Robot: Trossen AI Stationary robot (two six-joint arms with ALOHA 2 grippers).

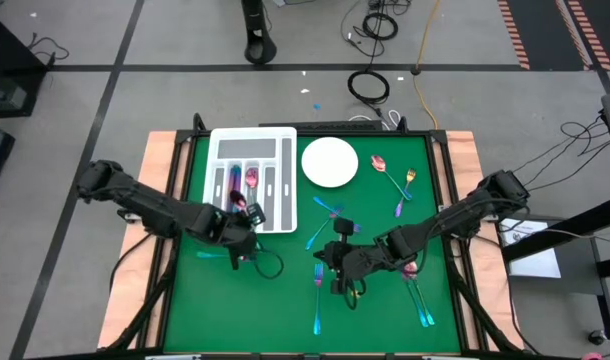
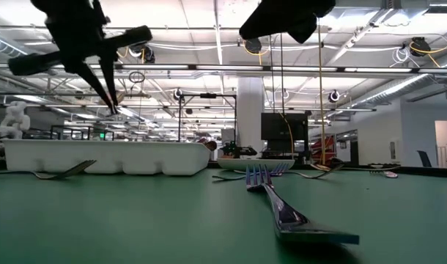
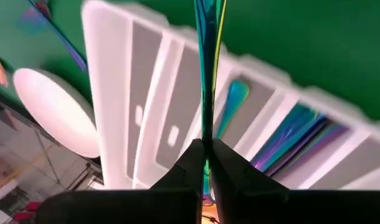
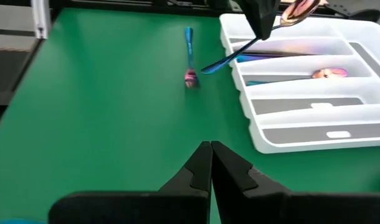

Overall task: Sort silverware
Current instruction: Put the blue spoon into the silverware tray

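Note:
My left gripper (image 1: 239, 226) hangs over the near end of the white divided tray (image 1: 253, 134), shut on an iridescent spoon (image 4: 240, 53). The spoon's pink-gold bowl (image 4: 299, 9) is higher than its blue handle tip. My right gripper (image 4: 210, 144) is shut and holds nothing; it hovers over the green mat at mid-table (image 1: 337, 262). The tray holds a pink spoon (image 4: 329, 73) and blue-purple pieces (image 3: 296, 134) in its slots. Several more pieces of silverware lie flat on the mat, among them one (image 4: 189, 56) beside the tray. My left gripper pinches the spoon's thin handle (image 3: 206, 124) between its two fingertips, nearer the bowl than the handle's free end. The fingers come from above, slanting down. The spoon is lifted clear and tilted, and its long handle (image 4: 221, 62) reaches down past the tray's corner.
A round white plate (image 1: 330, 162) sits to the right of the tray at the far side. Forks and spoons lie scattered on the mat's middle and right (image 1: 318, 275) (image 1: 407, 180) (image 1: 420, 300). In the low view a fork (image 2: 282, 209) lies close in front.

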